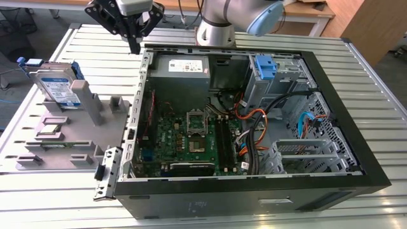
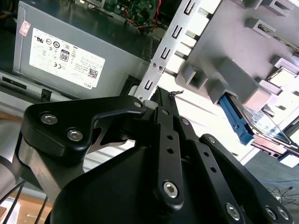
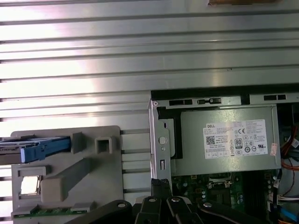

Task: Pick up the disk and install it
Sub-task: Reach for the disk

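Hangs over the case [image 1: 222, 200] rim with gripper [image 1: 135, 47] pinched together on nothing; has yet to lift the disk [image 1: 57, 88] off its holder [image 1: 76, 143] or install it.

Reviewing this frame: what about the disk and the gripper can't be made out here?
- Disk, first wrist view: cut off by the picture's edge and seen edge-on.
- Disk, second wrist view: partly behind the grey holder's post and washed out by glare.
- Gripper, exterior view: upper part cut off by the top edge.
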Robot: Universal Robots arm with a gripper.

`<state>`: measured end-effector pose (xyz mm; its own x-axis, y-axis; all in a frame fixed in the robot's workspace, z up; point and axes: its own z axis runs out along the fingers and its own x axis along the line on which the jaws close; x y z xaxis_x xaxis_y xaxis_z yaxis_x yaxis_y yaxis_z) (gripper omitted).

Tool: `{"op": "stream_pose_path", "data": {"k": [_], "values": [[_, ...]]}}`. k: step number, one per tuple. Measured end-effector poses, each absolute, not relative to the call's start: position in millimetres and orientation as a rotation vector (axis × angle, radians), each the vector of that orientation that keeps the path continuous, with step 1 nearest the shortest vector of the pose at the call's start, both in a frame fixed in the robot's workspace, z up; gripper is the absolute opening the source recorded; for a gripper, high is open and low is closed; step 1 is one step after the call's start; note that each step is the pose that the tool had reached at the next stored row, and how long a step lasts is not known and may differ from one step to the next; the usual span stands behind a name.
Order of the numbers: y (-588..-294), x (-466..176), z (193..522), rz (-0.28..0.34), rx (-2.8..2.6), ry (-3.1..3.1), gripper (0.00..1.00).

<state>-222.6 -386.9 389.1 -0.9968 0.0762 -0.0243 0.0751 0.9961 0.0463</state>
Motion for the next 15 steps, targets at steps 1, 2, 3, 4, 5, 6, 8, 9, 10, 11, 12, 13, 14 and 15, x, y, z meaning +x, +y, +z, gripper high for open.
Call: {"op": "stream_pose_path", "data": {"k": [1,2,3,4,5,6,8,9,10,11,12,13,14,15], "values": [[-386.0,-222.7,389.0,0.071,0.118,3.113,0.11],[-385.1,-222.8,389.0,0.071,0.118,3.113,0.11],[-384.1,-222.9,388.9,0.071,0.118,3.113,0.11],[-383.3,-223.0,388.8,0.072,0.118,3.112,0.11],[-382.6,-223.2,388.7,0.072,0.118,3.112,0.11],[-382.0,-223.4,388.6,0.073,0.118,3.112,0.11],[-381.7,-224.5,388.4,0.073,0.118,3.112,0.11],[-381.6,-225.3,388.3,0.073,0.118,3.113,0.11],[-381.5,-226.3,388.1,0.073,0.118,3.112,0.11],[-381.5,-227.5,388.0,0.073,0.118,3.112,0.11],[-381.5,-228.7,387.9,0.073,0.118,3.112,0.11],[-381.5,-230.1,387.7,0.073,0.118,3.112,0.11],[-381.5,-231.5,387.6,0.073,0.118,3.113,0.11],[-381.5,-233.1,387.5,0.073,0.118,3.113,0.11]]}}
